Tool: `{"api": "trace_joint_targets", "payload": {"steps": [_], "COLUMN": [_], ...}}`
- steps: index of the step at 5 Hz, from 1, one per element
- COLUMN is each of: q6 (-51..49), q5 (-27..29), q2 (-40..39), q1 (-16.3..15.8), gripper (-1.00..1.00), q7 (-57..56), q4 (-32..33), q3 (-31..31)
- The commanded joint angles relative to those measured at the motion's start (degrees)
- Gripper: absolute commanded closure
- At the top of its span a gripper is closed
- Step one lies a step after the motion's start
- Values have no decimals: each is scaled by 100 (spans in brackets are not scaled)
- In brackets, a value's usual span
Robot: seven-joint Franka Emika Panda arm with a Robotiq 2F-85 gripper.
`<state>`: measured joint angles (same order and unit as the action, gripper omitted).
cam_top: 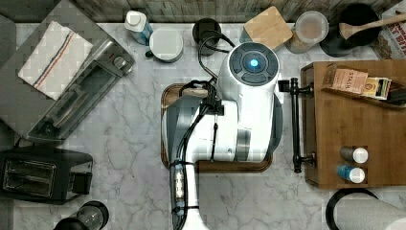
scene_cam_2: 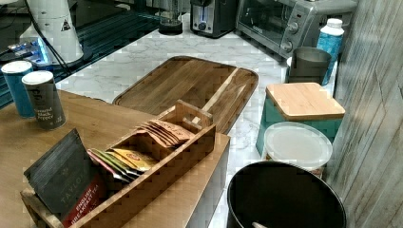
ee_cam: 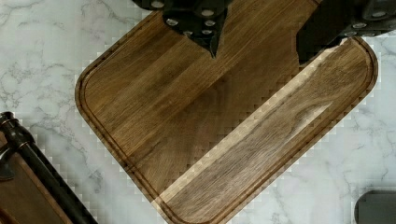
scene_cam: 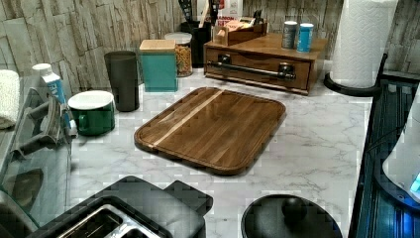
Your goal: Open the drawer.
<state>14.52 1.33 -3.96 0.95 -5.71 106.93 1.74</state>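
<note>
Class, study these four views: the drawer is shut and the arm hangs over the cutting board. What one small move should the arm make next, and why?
Probably carry the open pincer sideways toward the black bar handle and start lowering. The drawer sits closed in its bamboo box, and the pincer holds nothing, above the cutting board, apart from the handle.

drawer [scene_cam: 257, 63] light-brown, black handle [scene_cam: 251, 70] | cutting board [scene_cam: 213, 128] dark-brown | counter [scene_cam: 317, 139] white-marbled

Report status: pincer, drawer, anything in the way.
Pincer open, over the board. Drawer shut, handle untouched. Nothing blocking the handle.
</note>
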Motion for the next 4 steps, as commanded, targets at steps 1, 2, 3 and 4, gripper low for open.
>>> {"api": "trace_joint_targets", "payload": {"steps": [1, 2, 3, 4], "q6": [0, 334, 836, 1137], "q5": [0, -227, -534, -661], "q2": [-1, 119, 317, 210], "q1": [10, 88, 208, 418], "gripper": [-100, -100, -100, -100], "q7": [-1, -800, -1798, -2813], "q4": [57, 428, 865, 922], "q3": [10, 45, 137, 294]}}
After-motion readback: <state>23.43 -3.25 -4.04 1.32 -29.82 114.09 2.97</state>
